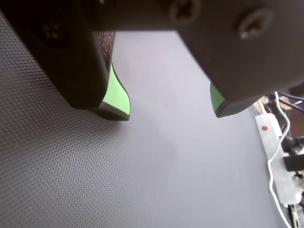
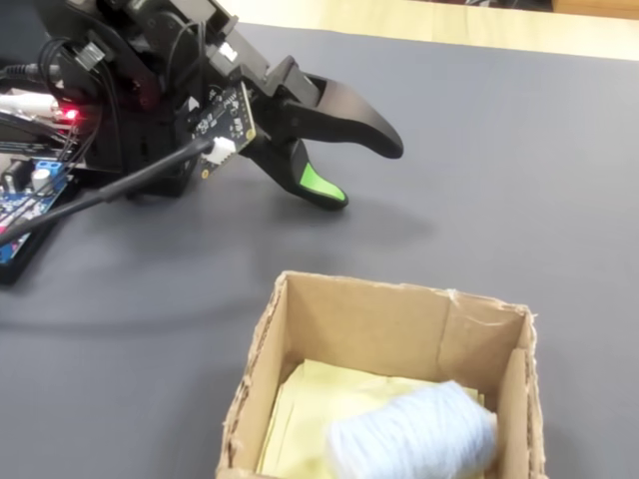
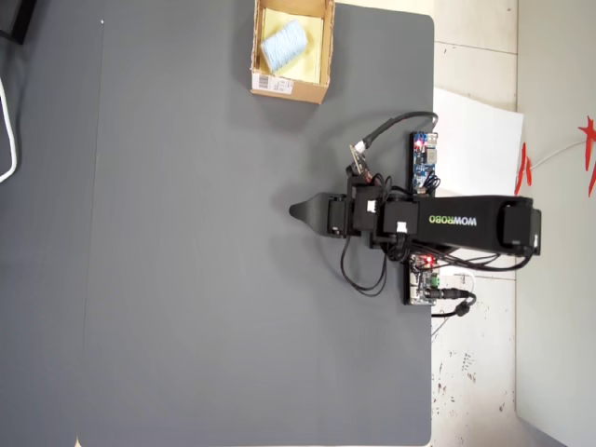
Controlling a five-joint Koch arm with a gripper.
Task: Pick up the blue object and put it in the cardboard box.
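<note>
Fuzzy blue object [image 2: 414, 436] in cardboard box [image 2: 379, 324]; gripper [image 2: 364, 170] (jaws parted).

The pale, fuzzy blue object [image 2: 414, 434] lies on its side inside the open cardboard box [image 2: 369, 324] — at lower right of the fixed view.

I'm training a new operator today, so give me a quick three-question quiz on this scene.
1. True or false: the roll lies inside the box.
2. The claw is: A) shut on the roll, B) open and empty, C) inside the box.
3. In the overhead view, which corner of the mat is the box nearest?

Key: 1. True. 2. B, green pads apart with only mat between them. 3. The upper right corner.
</note>
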